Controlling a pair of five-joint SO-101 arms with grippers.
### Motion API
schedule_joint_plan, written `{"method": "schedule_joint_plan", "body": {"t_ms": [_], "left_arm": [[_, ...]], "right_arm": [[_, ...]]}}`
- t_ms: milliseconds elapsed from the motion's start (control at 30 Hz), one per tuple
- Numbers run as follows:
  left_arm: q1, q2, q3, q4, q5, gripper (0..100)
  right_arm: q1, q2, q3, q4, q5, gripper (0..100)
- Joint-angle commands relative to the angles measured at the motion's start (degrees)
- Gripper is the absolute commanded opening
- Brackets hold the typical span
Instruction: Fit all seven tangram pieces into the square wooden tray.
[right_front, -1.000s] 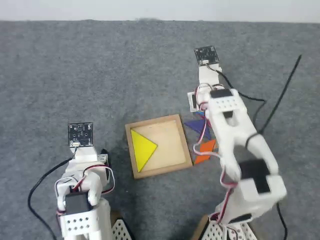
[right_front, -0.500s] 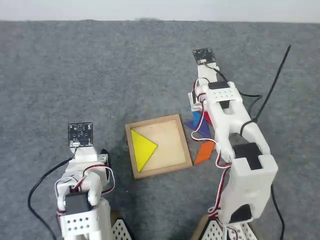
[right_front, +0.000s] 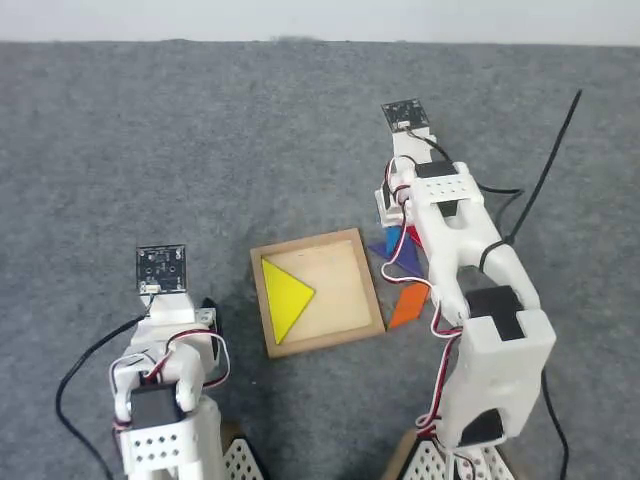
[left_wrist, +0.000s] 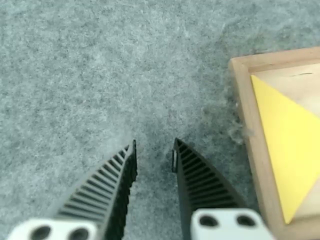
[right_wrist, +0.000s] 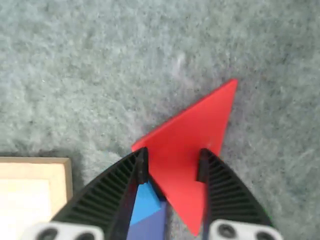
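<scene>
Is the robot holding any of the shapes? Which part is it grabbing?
Nothing seems gripped yet. The right gripper stands open astride the red triangle; the left gripper is empty.

From above, the right arm (right_front: 460, 250) covers most of the loose pieces. Only parts of the blue piece (right_front: 393, 240), purple piece (right_front: 405, 263) and orange piece (right_front: 408, 305) show. Under the right hand (right_wrist: 171, 165) the blue piece is half buried beneath a finger (right_wrist: 125, 185) and the red triangle (right_wrist: 195, 135). Beside the left hand (left_wrist: 154, 147), the yellow triangle (left_wrist: 290, 145) and the tray (left_wrist: 245, 115) run off the picture's edge.

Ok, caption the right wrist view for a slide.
Right gripper open over the red triangle, wooden tray nearby.
</scene>
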Motion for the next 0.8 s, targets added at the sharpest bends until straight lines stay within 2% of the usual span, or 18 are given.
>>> {"method": "schedule_joint_plan", "body": {"t_ms": [0,567,767], "left_arm": [[-0.35,-0.53,-0.31,0.18,-0.26,11],[-0.35,-0.53,-0.31,0.18,-0.26,11],[-0.35,-0.53,-0.31,0.18,-0.26,11]], "right_arm": [[-0.57,-0.31,-2.99,-0.31,3.16,24.2],[-1.89,4.79,-8.70,-0.13,3.60,25.1],[-2.51,6.02,-9.14,1.89,6.07,25.2]]}}
